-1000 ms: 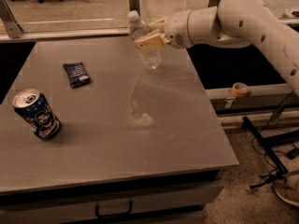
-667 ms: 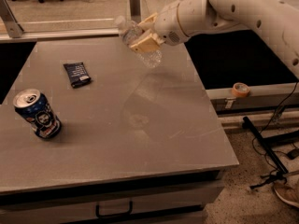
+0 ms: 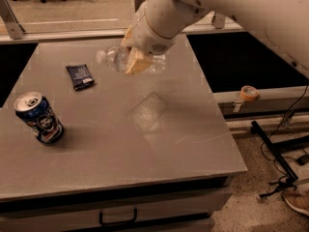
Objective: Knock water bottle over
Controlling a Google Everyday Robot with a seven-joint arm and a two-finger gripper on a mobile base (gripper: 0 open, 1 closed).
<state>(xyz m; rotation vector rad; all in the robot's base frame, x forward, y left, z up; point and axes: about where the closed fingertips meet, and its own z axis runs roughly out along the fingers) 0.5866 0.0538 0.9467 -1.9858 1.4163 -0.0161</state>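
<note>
A can (image 3: 38, 117) and a dark packet (image 3: 80, 76) sat at the left of the table (image 3: 193, 144) as the bottle (image 3: 113, 59), tipped almost flat with its cap toward the packet, hung in the gripper (image 3: 133, 51), whose tan fingers (image 3: 137, 64) were clamped across its body over the far side. Released from there, the round bottle could likely roll into the packet or off the edge, and too tight a hold might dent the thin plastic.

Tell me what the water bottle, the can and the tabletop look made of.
The water bottle, held sideways by the gripper near the far edge: clear plastic, the surface behind shows through. The can: probably aluminium, shiny silvery top, printed wall. The table: smooth grey top, faintly reflective, perhaps laminate or coated metal.
</note>
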